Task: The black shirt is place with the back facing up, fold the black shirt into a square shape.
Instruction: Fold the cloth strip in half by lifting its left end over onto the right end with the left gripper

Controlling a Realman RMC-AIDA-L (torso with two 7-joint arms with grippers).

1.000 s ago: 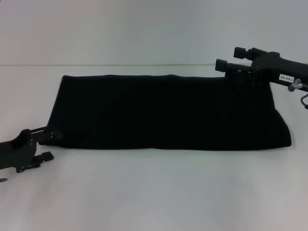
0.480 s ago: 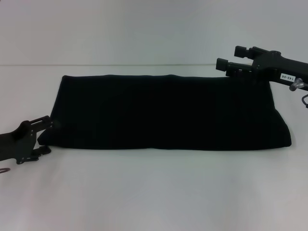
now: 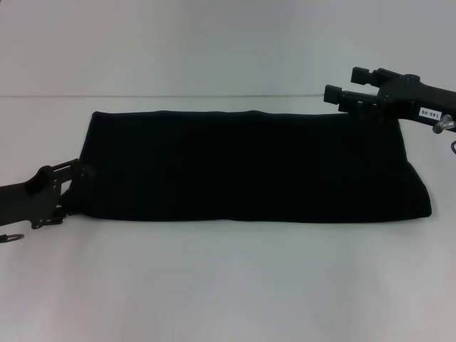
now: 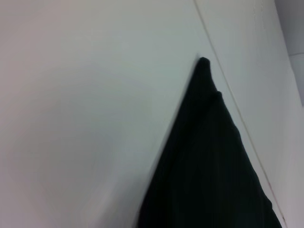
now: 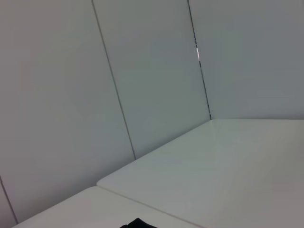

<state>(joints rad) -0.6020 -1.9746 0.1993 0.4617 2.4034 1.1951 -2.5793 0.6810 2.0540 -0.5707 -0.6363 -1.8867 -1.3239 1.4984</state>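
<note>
Reaching my left gripper (image 3: 77,187) onto black shirt (image 3: 249,165) near-left corner, jaws straddling hem; right gripper (image 3: 339,84) spread empty above far-right edge; white table (image 3: 228,285) bare all round.

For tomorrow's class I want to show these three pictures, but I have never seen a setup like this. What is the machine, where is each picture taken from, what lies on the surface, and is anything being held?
This is a two-armed robot; each arm ends in a gripper. The wide picture comes from a camera on its head, looking down at a white table. On it lies the black shirt, already folded into a long band. The left gripper is at the band's near left corner, touching its edge. The right gripper hovers at the far right corner, fingers apart, holding nothing. The other two pictures come from cameras on the wrists: the left one shows the shirt's corner up close, the right one mostly table and wall. Whether the left gripper has gripped the cloth cannot be seen.
</note>
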